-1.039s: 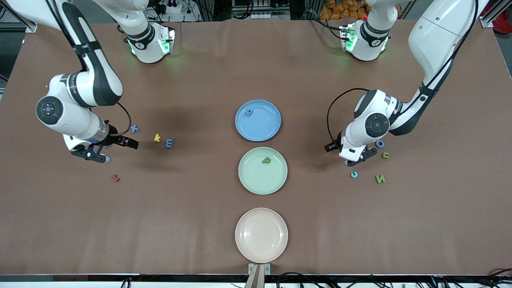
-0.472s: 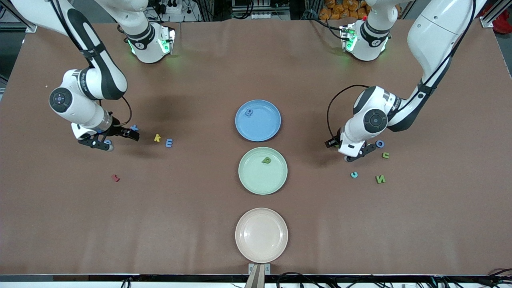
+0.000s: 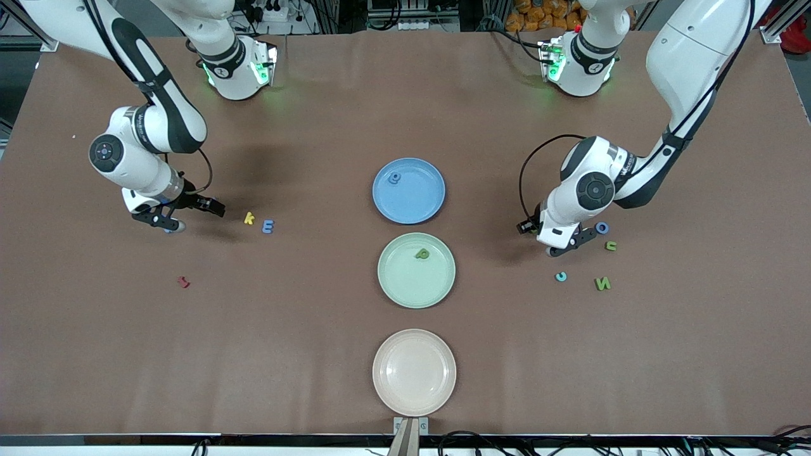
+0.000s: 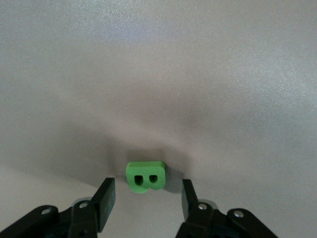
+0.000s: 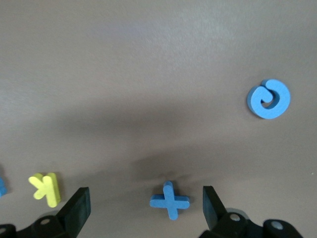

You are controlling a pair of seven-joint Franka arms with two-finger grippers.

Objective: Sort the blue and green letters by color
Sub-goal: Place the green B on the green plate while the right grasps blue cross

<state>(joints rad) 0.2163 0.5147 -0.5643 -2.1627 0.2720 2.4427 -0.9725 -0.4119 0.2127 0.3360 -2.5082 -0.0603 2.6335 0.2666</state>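
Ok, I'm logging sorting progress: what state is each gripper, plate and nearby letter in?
left gripper: open, straddling green B, not touching.
green B: lying on table, ungripped.
right gripper: open, straddling blue x.
blue x: lying on table, ungripped.
blue plate: holds one blue letter.
green plate: holds one green letter.

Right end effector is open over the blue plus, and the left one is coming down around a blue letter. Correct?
Not quite. The letter between the left end effector's fingers is green, not blue; the left wrist view shows it lying on the table, not touched by either finger. The rest stands: the right end effector is open over the blue plus.
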